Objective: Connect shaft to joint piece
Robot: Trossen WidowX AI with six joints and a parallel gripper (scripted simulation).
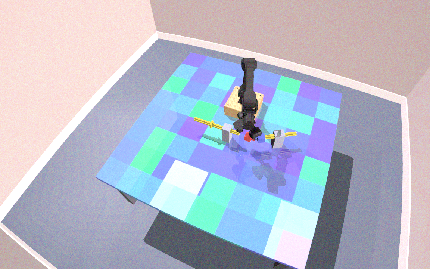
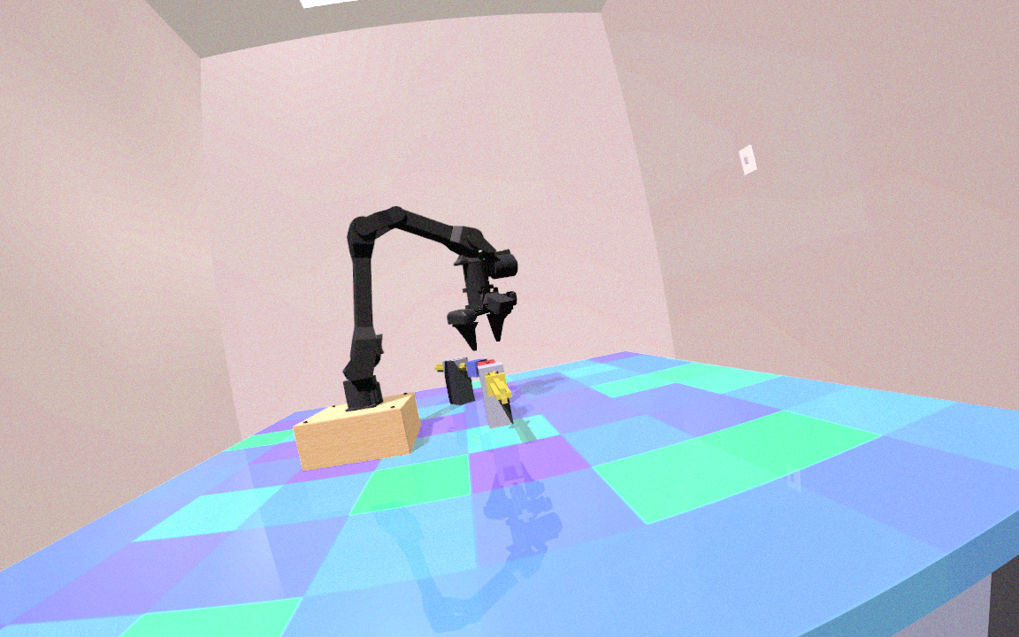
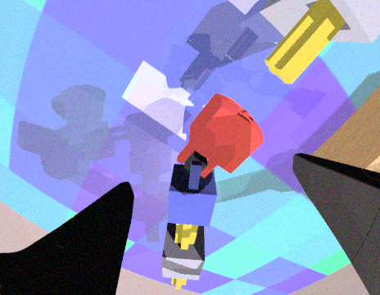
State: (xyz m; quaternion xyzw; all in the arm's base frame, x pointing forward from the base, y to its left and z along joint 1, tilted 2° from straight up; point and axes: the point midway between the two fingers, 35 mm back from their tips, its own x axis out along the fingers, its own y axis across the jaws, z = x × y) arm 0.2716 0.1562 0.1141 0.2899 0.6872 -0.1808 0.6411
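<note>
The red joint piece (image 1: 248,136) (image 2: 486,363) (image 3: 228,135) hangs on its hinge at the blue fork (image 1: 261,137) (image 3: 192,206) of the first yellow shaft (image 1: 291,134) (image 3: 186,235), held in the right grey block (image 1: 278,141) (image 2: 458,382). It leans toward the second yellow shaft (image 1: 203,121) (image 2: 497,386) (image 3: 305,45), whose near end stands apart from it. The opening is mostly hidden, so its exact alignment cannot be told. The second shaft passes through the left grey block (image 1: 226,134). My gripper (image 2: 486,344) (image 3: 213,170) is open and empty above the joint piece, touching nothing visible.
The wooden base (image 1: 231,103) (image 2: 355,435) carries the arm and stands behind the two blocks. The second shaft has a yellow cross-shaped collar (image 1: 211,124) on its outer part. The patchwork table top (image 1: 183,207) (image 2: 577,570) shows shadows and reflections.
</note>
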